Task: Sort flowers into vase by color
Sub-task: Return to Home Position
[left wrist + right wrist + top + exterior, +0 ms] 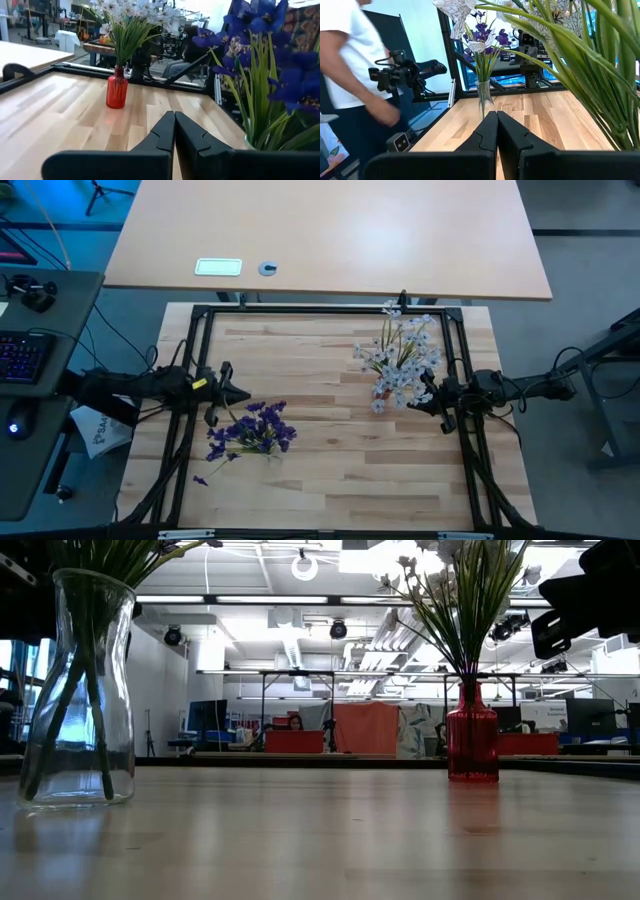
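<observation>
The dark purple flowers (255, 428) stand in a clear glass vase (78, 690), stems down inside it, on the table's left half. The pale white-bluish flowers (400, 360) stand in a red vase (472, 745) on the right half. My left gripper (245, 395) hangs shut just on the far-left side of the purple bunch (265, 50); its shut fingers (175, 131) point toward the red vase (116, 90). My right gripper (415, 402) is shut beside the white bunch (600, 65), pointing toward the clear vase (484, 100). Neither holds anything.
A small purple blossom reaches out from the purple bunch on a long stem toward the left near corner. A black frame (320, 309) borders the table. A person in a white shirt (350, 60) stands beyond the table's near side. Bare wood (340, 460) lies between the vases.
</observation>
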Robot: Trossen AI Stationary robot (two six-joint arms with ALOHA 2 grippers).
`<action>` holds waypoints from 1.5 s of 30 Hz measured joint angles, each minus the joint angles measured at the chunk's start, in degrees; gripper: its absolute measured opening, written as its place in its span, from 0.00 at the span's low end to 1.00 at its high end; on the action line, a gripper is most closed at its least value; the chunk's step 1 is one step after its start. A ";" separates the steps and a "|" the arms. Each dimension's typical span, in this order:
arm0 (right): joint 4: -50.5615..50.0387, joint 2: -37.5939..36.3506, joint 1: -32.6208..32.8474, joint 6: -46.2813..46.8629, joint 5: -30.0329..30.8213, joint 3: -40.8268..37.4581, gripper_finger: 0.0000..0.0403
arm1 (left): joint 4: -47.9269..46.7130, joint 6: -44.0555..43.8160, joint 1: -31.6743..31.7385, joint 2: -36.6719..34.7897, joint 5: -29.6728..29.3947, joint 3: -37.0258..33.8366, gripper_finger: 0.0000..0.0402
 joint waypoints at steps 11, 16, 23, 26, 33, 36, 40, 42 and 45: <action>0.00 0.00 0.00 -0.02 0.00 0.00 0.00 | -0.01 -1.94 0.01 0.17 -0.02 0.00 0.00; 0.00 0.00 0.00 -0.02 0.00 -0.01 0.00 | -0.01 -1.94 0.00 0.17 -0.02 0.00 0.00; 0.00 0.00 -0.01 -0.02 0.00 -0.02 0.00 | -0.01 -1.94 0.01 0.17 -0.03 0.00 0.00; 0.00 0.00 -0.01 -0.02 0.00 -0.02 0.00 | -0.03 -1.94 0.02 0.17 -0.04 0.00 0.00; 0.00 0.00 0.00 -0.01 0.00 -0.02 0.00 | -0.01 -1.94 0.02 0.17 -0.04 0.00 0.00; 0.00 0.00 -0.01 0.00 0.00 -0.02 0.00 | -0.01 -1.94 0.01 0.17 -0.04 0.00 0.00; 0.00 0.00 0.00 -0.02 0.00 -0.02 0.00 | -0.01 -1.94 0.02 0.17 -0.04 0.00 0.00; 0.00 0.01 0.00 0.00 0.00 -0.02 0.00 | -0.03 -1.94 0.00 0.17 -0.04 0.00 0.00; 0.00 0.00 0.00 -0.02 0.00 -0.02 0.00 | -0.02 -1.94 0.01 0.17 -0.04 0.00 0.00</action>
